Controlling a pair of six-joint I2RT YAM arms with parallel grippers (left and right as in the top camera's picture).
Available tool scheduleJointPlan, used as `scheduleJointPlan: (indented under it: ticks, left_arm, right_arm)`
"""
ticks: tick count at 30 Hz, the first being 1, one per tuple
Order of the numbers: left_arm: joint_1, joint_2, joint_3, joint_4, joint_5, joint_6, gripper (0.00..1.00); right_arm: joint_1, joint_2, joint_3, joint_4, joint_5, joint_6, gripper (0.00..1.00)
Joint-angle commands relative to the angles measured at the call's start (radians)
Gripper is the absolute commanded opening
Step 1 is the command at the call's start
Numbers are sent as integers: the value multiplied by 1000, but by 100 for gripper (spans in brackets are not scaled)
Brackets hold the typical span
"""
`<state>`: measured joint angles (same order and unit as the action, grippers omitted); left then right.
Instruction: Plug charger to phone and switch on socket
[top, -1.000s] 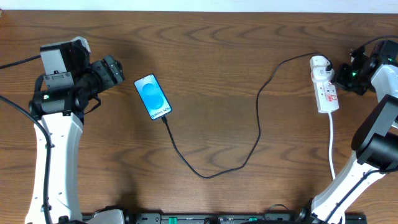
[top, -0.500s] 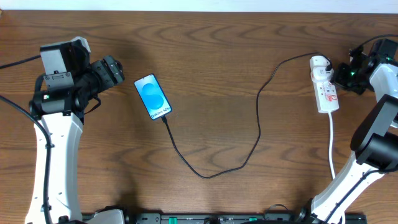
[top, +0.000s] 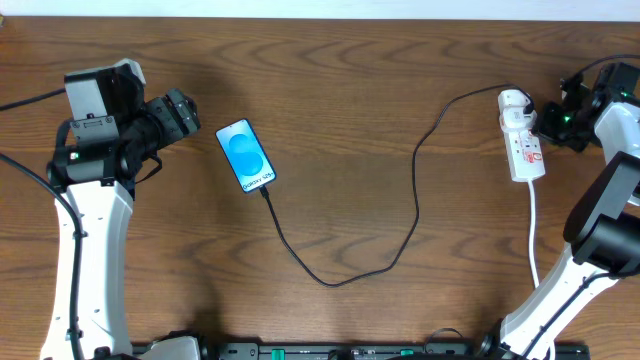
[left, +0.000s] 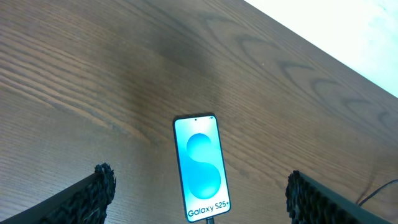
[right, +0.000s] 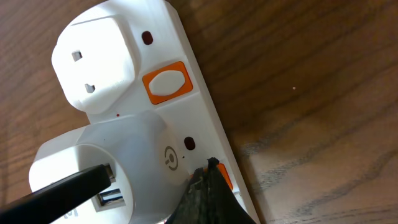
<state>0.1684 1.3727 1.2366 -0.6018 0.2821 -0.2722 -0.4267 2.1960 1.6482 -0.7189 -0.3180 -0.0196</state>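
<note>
Right hand (right: 208, 179) holding still; tip (fingers together) touching switch (right: 225, 179) on socket (right: 191, 115).

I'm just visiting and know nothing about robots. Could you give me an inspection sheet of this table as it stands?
Surface: brown wooden table, grain showing.
Job's things: phone flat, screen lit, charger meeting its bottom edge; white adapter sits in the socket.
Clutter: nothing seen.
End effectors: left end effector open, apart from the phone; right end effector shut, tip at an orange switch on the socket.
Cables: charger loops loosely across the table; white cord runs from the socket toward the front edge.
Surroundings: pale strip beyond the far edge.
</note>
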Motion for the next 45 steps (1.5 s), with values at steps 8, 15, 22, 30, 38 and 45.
scheduleJointPlan:
  ticks: [8, 15, 22, 30, 38, 45]
  left_arm:
    - [2, 6, -2, 0, -7, 10, 89]
    - [2, 6, -2, 0, -7, 10, 89]
    - [2, 6, -2, 0, -7, 10, 89]
    - [2, 6, -2, 0, -7, 10, 89]
    - [2, 6, -2, 0, -7, 10, 89]
    - [2, 6, -2, 0, -7, 10, 89]
  right_arm:
    - [147, 32, -42, -63, -295, -72, 1]
    - [138, 32, -42, -34, -264, -48, 1]
    - [65, 0, -38, 29, -242, 95, 1]
    - [25, -17, -38, 64, -240, 164, 1]
    - [25, -17, -39, 106, -258, 208, 1]
    - [19, -29, -38, 104, -232, 195, 1]
